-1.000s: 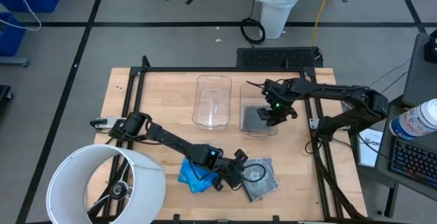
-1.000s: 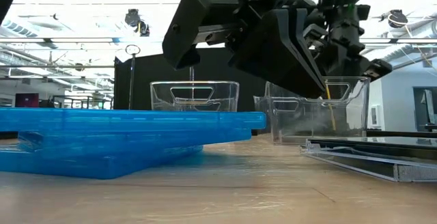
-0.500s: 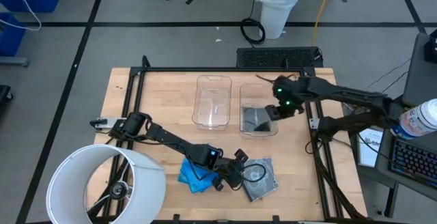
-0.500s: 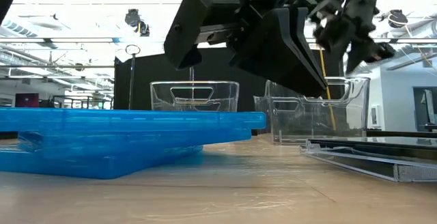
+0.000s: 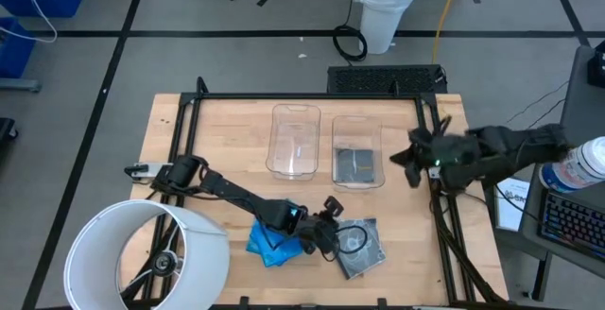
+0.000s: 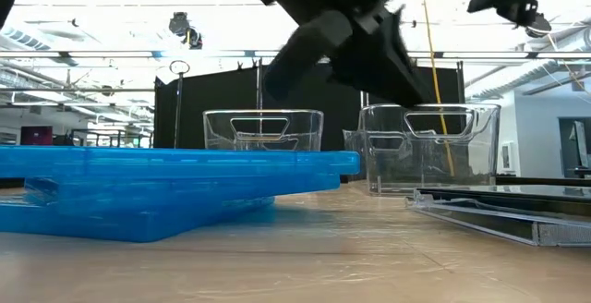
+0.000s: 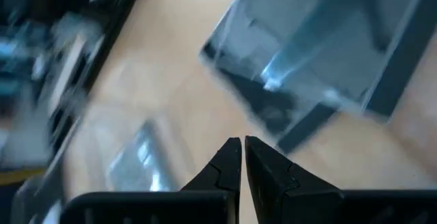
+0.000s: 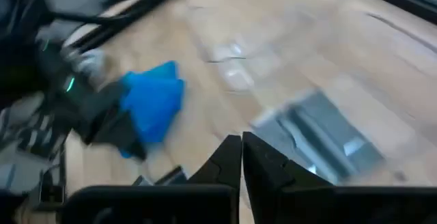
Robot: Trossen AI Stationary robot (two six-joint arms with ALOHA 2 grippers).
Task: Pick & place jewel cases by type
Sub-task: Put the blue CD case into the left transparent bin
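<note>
Blue jewel cases (image 5: 267,244) lie stacked flat near the table's near edge. Dark grey jewel cases (image 5: 361,250) lie flat just to their right. My left gripper (image 5: 336,237) hangs shut between the two piles, above the grey pile's left edge, with nothing between its fingers (image 7: 232,157). Two clear bins stand mid-table. The left bin (image 5: 295,140) holds nothing, and a dark grey case (image 5: 355,165) lies flat in the right bin (image 5: 357,130). My right gripper (image 5: 399,163) is shut and raised near the table's right edge, to the right of the right bin.
A black rail frame (image 5: 312,95) borders the tabletop. A large white drum (image 5: 142,253) overhangs the near left corner. A dark keyboard (image 5: 386,78) lies at the far edge. Bare wood (image 5: 217,140) shows to the left of the bins.
My right gripper has drawn back from over the right bin toward the table's right edge, rising and rolling as it went. The grey case stays in that bin. My left gripper has turned at the wrist above the near piles and stays shut.
</note>
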